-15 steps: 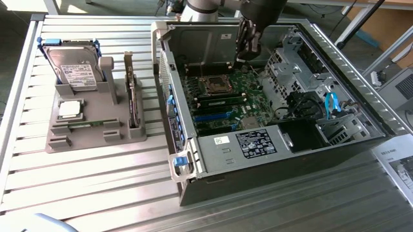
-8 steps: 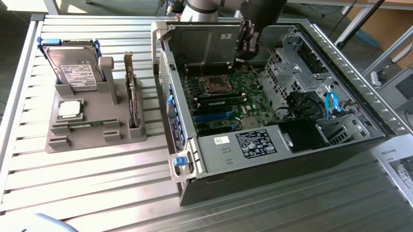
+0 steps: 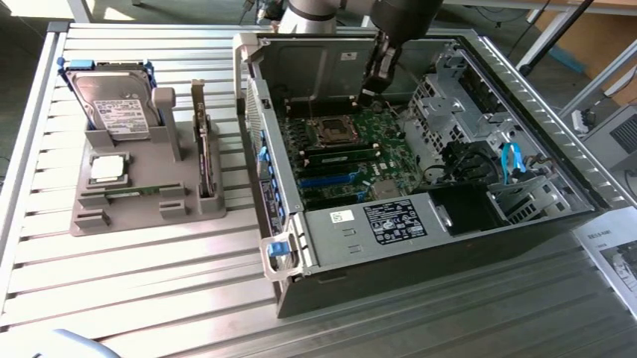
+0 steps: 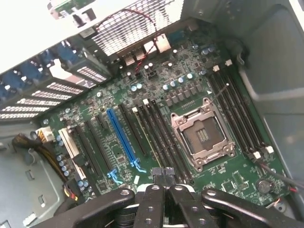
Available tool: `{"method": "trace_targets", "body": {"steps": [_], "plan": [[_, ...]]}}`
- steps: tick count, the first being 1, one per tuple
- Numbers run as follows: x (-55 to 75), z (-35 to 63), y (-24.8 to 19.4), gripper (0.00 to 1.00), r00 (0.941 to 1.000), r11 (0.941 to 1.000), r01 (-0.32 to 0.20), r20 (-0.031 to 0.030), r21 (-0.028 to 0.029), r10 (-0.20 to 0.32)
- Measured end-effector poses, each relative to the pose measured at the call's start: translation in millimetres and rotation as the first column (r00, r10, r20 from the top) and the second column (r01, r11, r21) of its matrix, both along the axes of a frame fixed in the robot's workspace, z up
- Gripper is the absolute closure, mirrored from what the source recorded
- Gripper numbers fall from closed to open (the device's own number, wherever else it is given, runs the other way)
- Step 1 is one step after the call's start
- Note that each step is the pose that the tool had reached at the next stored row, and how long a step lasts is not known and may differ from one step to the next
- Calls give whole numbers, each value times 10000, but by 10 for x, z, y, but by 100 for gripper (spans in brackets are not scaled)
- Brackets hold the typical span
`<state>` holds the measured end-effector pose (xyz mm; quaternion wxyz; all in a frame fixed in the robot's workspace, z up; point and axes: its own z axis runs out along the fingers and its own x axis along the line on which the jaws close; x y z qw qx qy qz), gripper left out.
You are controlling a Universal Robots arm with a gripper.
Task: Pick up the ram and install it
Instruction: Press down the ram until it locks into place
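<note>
On the bench [image 3: 149, 298], exterior view: grey parts tray [image 3: 89, 224] at the exterior view's left, open computer case [image 3: 557, 134] at its right.
- Tray holds a hard drive [image 3: 115, 108], an upright expansion card [image 3: 204, 156] and a square processor chip [image 3: 107, 168].
- A thin green strip on edge in the tray's near slot appears to be the ram [image 3: 130, 192], though this is not certain.
- Judged light, stiff and fragile; best taken by its long bare edges, clear of chips and contacts.
- Claw [image 3: 368, 93] hangs inside the case at its far side, well apart from the tray.

Wrist view:
- Claw [image 4: 163, 173] is clenched, tips together, grasping nothing.
- It sits over the motherboard [image 4: 95, 114].
- Detail seen closer than in the exterior view: empty processor socket [image 4: 202, 135], dark memory slots [image 4: 156, 133] beside it that look vacant, and a blue slot [image 4: 121, 137].
- The exterior view alone gives the tray.
</note>
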<state>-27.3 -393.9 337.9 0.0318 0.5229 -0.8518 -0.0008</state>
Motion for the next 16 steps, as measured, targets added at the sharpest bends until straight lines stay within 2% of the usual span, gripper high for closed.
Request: {"method": "trace_targets", "body": {"steps": [4,8,13,16], "plan": [[0,-3,0,90,9986,9986,537,1,0,-537],[0,-6,0,90,9939,9939,1099,0,0,-1099],[0,-11,0,90,9837,9837,1799,0,1,-1799],[0,-14,0,90,9755,9755,2199,1,0,-2199]]}}
